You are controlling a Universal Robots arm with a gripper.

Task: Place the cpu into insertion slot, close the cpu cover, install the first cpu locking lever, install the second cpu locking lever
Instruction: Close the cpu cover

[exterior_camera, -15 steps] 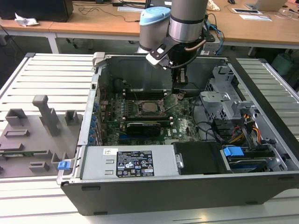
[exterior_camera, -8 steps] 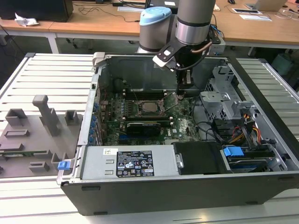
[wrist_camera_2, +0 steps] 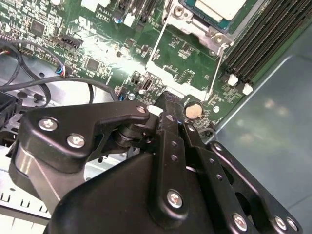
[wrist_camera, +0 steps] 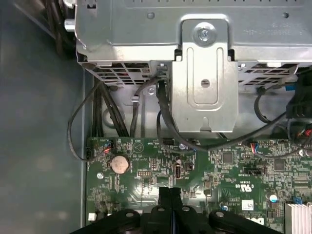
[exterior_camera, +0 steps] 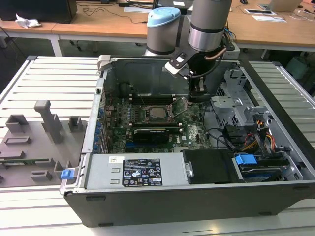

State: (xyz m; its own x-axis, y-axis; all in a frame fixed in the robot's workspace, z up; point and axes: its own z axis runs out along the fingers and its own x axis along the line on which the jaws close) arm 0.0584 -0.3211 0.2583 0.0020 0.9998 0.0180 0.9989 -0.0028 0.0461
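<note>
Pale silvery square cpu (exterior_camera: 158,112), seated in black-rimmed insertion slot (exterior_camera: 146,114). Fully closed pincer (wrist_camera: 170,192), holding nothing, over green board (wrist_camera: 219,170) beside grey case panel (wrist_camera: 39,122).

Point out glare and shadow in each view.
Second wrist view: hard white glare washes out part of the board beside the gripper, whose black body reads dark. First wrist view: the metal bracket is evenly bright, the case beside it dim. Exterior view: the board sits shaded inside the case, the desks behind brightly lit.
</note>
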